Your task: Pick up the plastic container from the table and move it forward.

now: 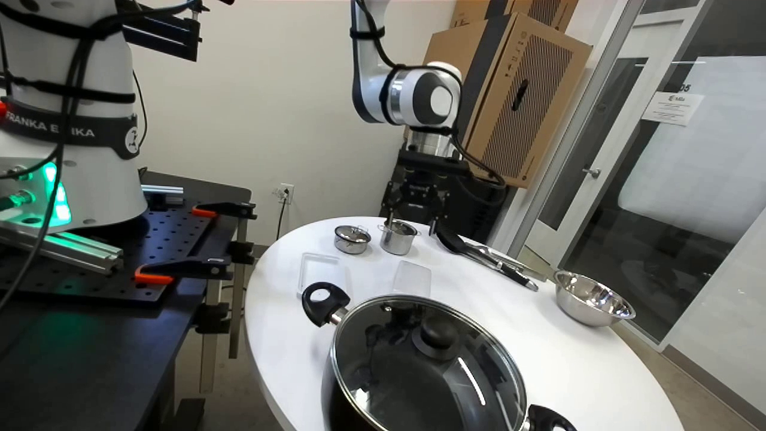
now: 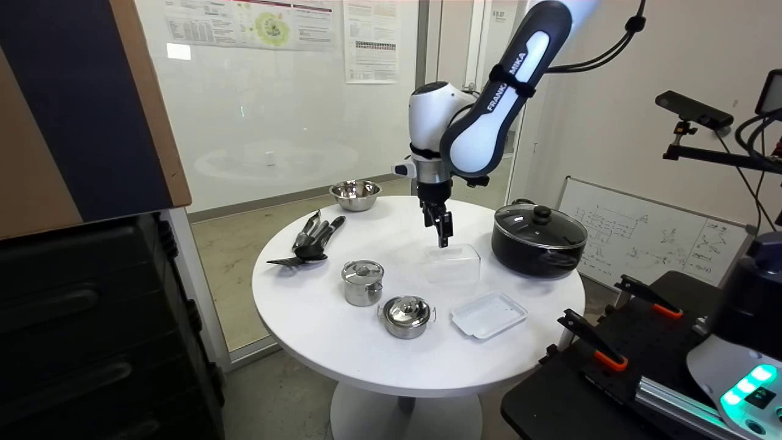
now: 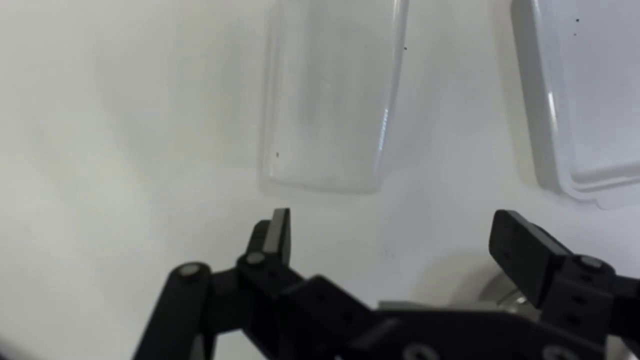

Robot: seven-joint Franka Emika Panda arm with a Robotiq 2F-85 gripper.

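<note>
A clear, box-like plastic container [image 1: 412,279] lies on the white round table [image 1: 574,359]. It shows in both exterior views [image 2: 453,266] and at the top middle of the wrist view [image 3: 330,100]. A shallow translucent plastic tray or lid [image 2: 489,315] lies beside it, also in an exterior view [image 1: 323,272] and at the wrist view's right edge [image 3: 600,100]. My gripper [image 3: 392,222] is open and empty, its fingers wide apart. In both exterior views [image 1: 412,224] the gripper [image 2: 444,238] hangs above the table. In the wrist view the fingertips are short of the container's near end.
Two small lidded steel pots [image 2: 363,283] [image 2: 407,316] stand near the containers. A large black pot [image 2: 537,239] stands beside the containers. Black utensils [image 2: 314,241] and a steel bowl [image 2: 355,195] are toward an edge. A black workbench [image 1: 90,347] adjoins the table.
</note>
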